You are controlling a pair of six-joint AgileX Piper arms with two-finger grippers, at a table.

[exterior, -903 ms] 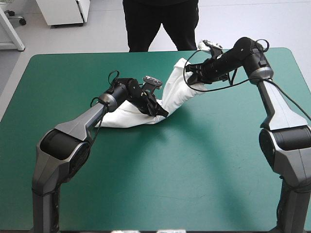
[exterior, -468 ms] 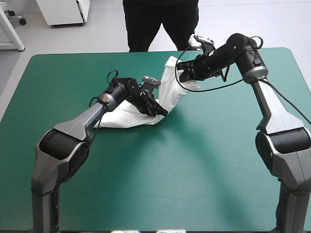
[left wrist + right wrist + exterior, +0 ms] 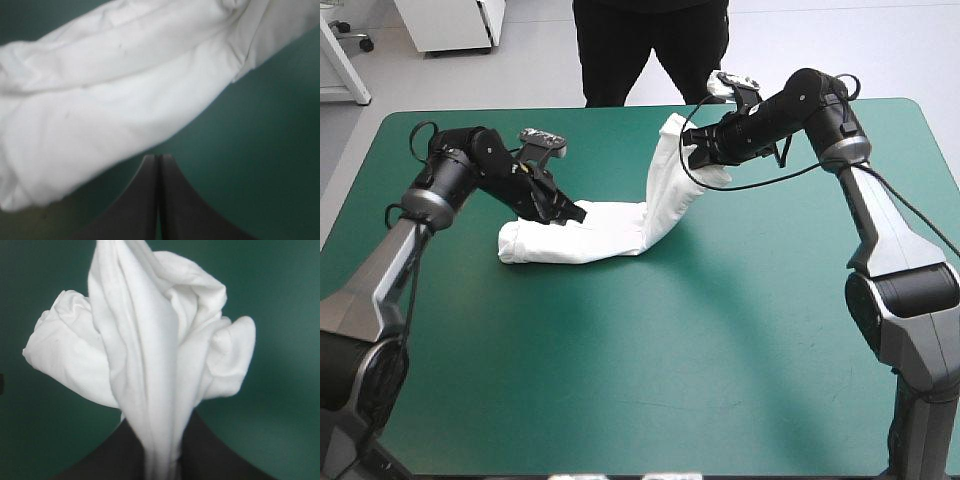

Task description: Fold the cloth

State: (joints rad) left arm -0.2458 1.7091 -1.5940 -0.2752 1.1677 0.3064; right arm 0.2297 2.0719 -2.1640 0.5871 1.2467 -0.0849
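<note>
In the right wrist view the T-shirt (image 3: 150, 355) drapes over the right gripper (image 3: 160, 440), hiding its fingertips; at the high view's upper middle they show dark against the fabric. The left wrist view cuts the T-shirt's far edges off.

White T-shirt (image 3: 600, 228), teal-green cover (image 3: 680, 350)

T-shirt (image 3: 588, 232) on table's (image 3: 670, 360) far half

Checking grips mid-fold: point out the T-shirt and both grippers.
T-shirt (image 3: 582, 232): high view, its flat-lying part.
left gripper (image 3: 158, 158): left wrist view, shut fingertips.
right gripper (image 3: 160, 424): right wrist view, between the fingers.
</note>
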